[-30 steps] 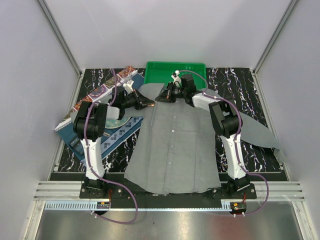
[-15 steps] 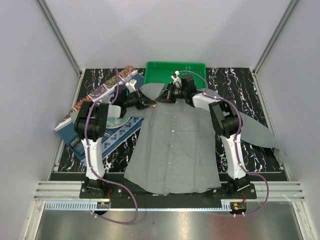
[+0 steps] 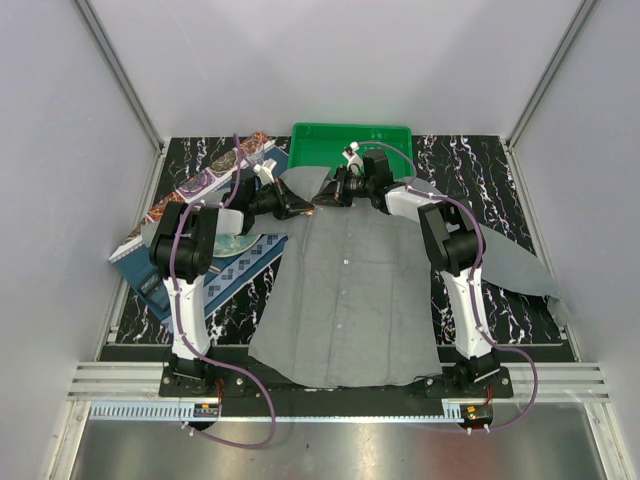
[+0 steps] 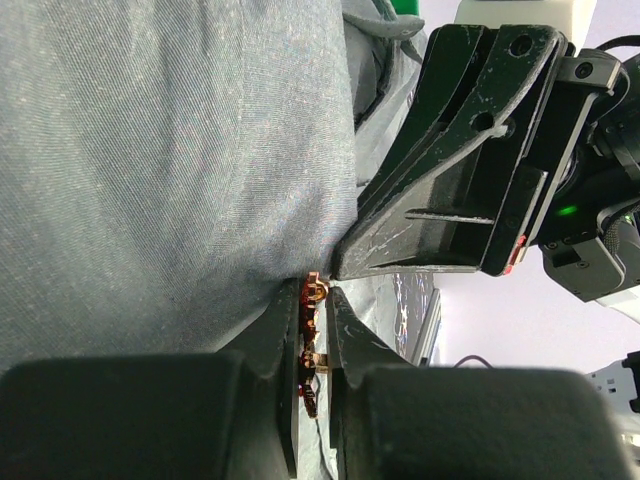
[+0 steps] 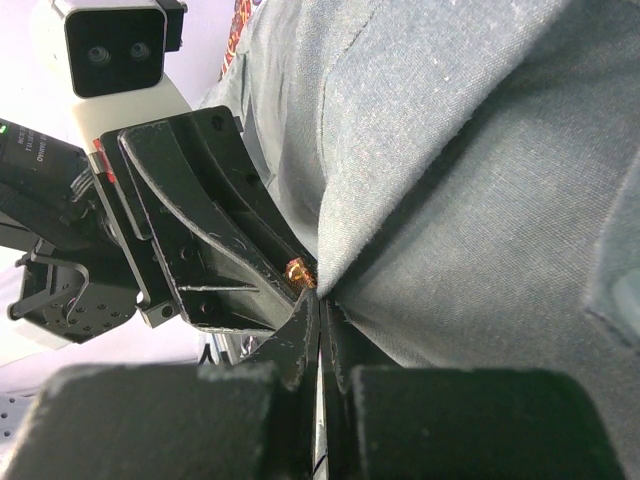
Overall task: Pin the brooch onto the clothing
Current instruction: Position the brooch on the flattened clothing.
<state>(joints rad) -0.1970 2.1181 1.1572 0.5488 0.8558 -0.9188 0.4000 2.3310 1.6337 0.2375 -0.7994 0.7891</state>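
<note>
The clothing (image 3: 350,290), a grey button-up shirt, lies flat across the table's middle. At its collar end the two grippers meet tip to tip. My left gripper (image 4: 317,292) is shut on the brooch (image 4: 308,322), a tiny red-orange ornament held edge-on between the pads and pressed against the shirt fabric (image 4: 170,150). My right gripper (image 5: 320,305) is shut on a pinched fold of the shirt (image 5: 480,200). In the right wrist view the brooch (image 5: 298,272) glints just beside that fold, at the tip of the left fingers (image 5: 220,250).
A green tray (image 3: 350,145) stands behind the collar. To the left lie a dark blue patterned placemat (image 3: 245,265), a round patterned plate (image 3: 236,245) and a colourful patterned board (image 3: 215,180). The shirt's right sleeve (image 3: 510,260) spreads over the marbled tabletop.
The left gripper has crept a little to the right with the brooch, closing onto the right gripper's tip. The right arm has barely moved.
</note>
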